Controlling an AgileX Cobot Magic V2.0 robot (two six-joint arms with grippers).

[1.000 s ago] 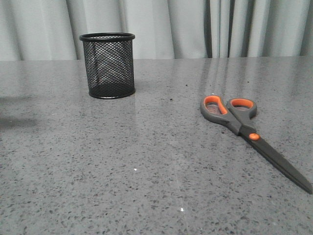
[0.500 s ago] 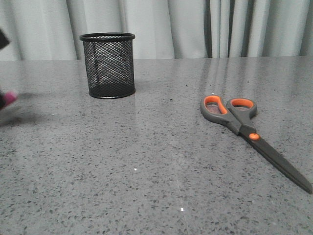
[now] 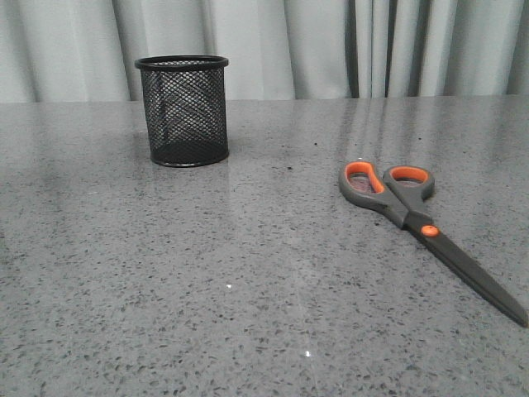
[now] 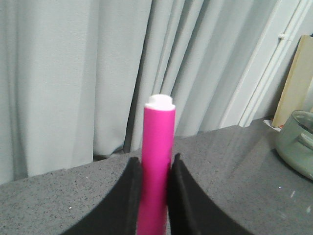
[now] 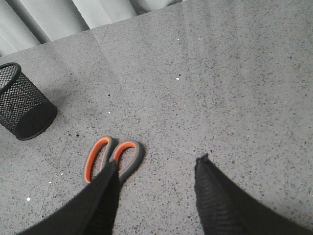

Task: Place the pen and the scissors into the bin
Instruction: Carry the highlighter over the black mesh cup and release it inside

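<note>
The black mesh bin (image 3: 182, 109) stands upright at the back left of the table; it also shows in the right wrist view (image 5: 22, 103). The scissors (image 3: 413, 219) lie flat at the right, handles toward the back, blades toward the front right. In the right wrist view their orange-lined handles (image 5: 113, 157) show beside one finger. My left gripper (image 4: 155, 164) is shut on the pink pen (image 4: 157, 156), its white end pointing away from the wrist. My right gripper (image 5: 156, 164) is open and empty above the table beside the scissors' handles. Neither gripper shows in the front view.
Grey speckled tabletop (image 3: 248, 273) with pale curtains behind. In the left wrist view a grey-green pot (image 4: 296, 142) and a light wooden board (image 4: 293, 78) stand at the far side, by a white door frame.
Earlier the pink pen and part of the left gripper showed at the left edge of the front view; now they are out of that view. Scissors and bin have not moved.
</note>
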